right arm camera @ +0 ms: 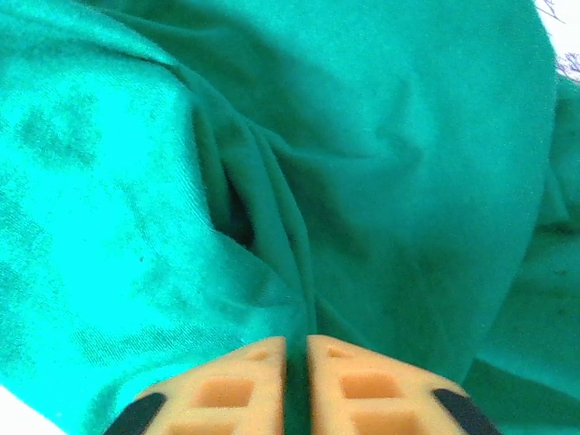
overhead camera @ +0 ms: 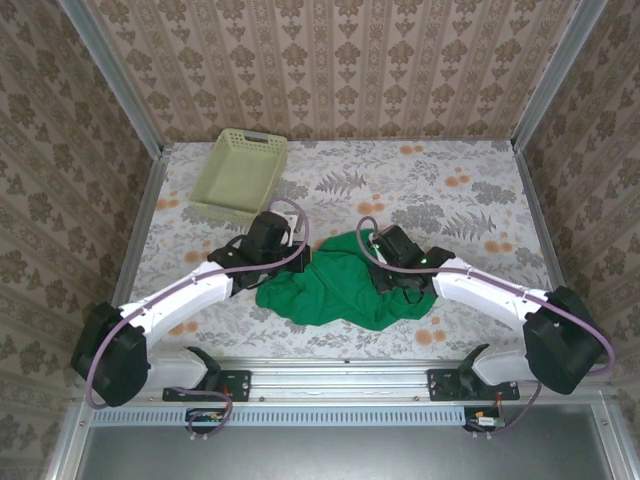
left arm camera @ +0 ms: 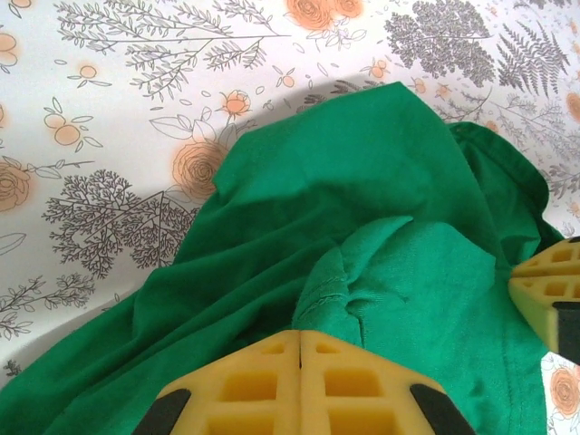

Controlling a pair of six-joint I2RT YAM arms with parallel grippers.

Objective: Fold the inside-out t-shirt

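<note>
Bright green t-shirt (overhead camera: 340, 288) lies in a rumpled heap on the floral table (overhead camera: 470, 190), near the front edge and between the 2 arms, well apart from the pale lattice basket (overhead camera: 240, 175) at the back left.

The left gripper (overhead camera: 298, 262) sits at the heap's left edge. In its wrist view the yellow pads (left arm camera: 300, 337) are pressed flat together where a ridge of cloth (left arm camera: 362, 217) runs up to them. Whether any fabric is caught between them I cannot tell.

The right gripper (overhead camera: 381, 280) is down on the heap's right side, its pads (right arm camera: 296, 343) closing on a thin fold of the shirt (right arm camera: 381, 163), with green cloth showing in the slit between them.

The step in hand looks like spreading the bundle flat before any fold. To do it well:
- Confirm each pinch holds only 1 layer near a hem or shoulder, not a thick wad.
- Lift just enough to clear the table, then draw the 2 grippers apart evenly so the cloth opens rather than twists.
- Keep the pull low and slow, since soft knit can slip from the pads.
- Regrip on the left if nothing comes up with it.
</note>
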